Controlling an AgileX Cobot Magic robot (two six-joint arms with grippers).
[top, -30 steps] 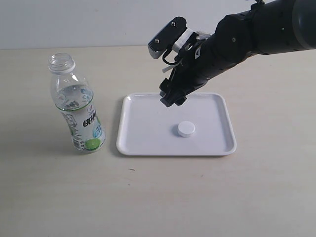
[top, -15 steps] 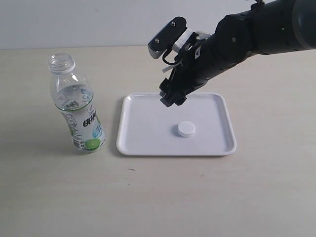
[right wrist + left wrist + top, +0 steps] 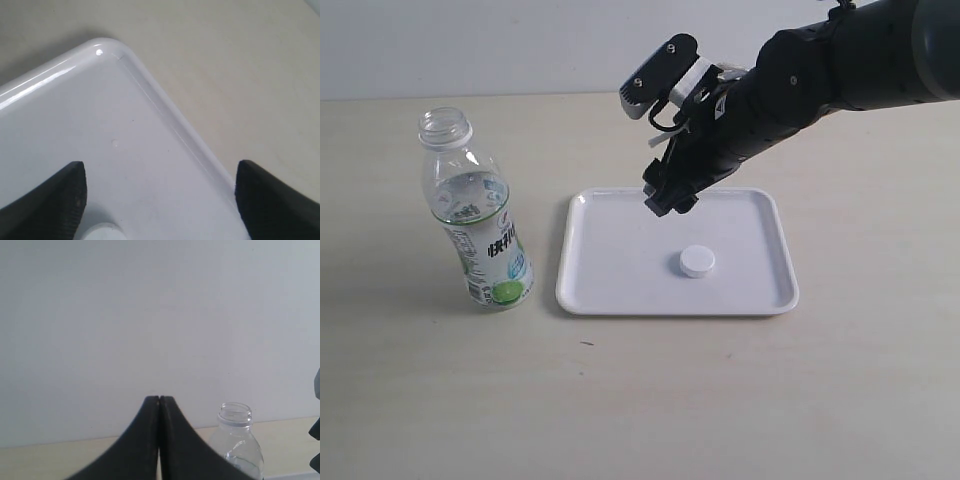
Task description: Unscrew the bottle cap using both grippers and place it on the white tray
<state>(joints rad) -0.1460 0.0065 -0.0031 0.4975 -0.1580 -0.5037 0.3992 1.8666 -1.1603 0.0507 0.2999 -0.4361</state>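
Observation:
The clear bottle (image 3: 475,215) with its white-and-green label stands upright on the table left of the white tray (image 3: 610,260), its neck open. The white bottle cap (image 3: 697,261) lies on the tray, right of its middle. My right gripper (image 3: 670,200) hangs over the tray's far side, a little above and beyond the cap. In the right wrist view this gripper (image 3: 160,167) is open and empty over the tray (image 3: 125,115), with the cap's edge (image 3: 102,232) near one finger. My left gripper (image 3: 159,400) is shut on nothing, and the bottle's open neck (image 3: 236,420) shows beyond it.
The tan tabletop (image 3: 720,400) spreads around the tray and the bottle. A pale wall (image 3: 520,40) runs behind the table. The right arm's black bulk (image 3: 820,70) reaches in from the upper right. The left arm does not show in the exterior view.

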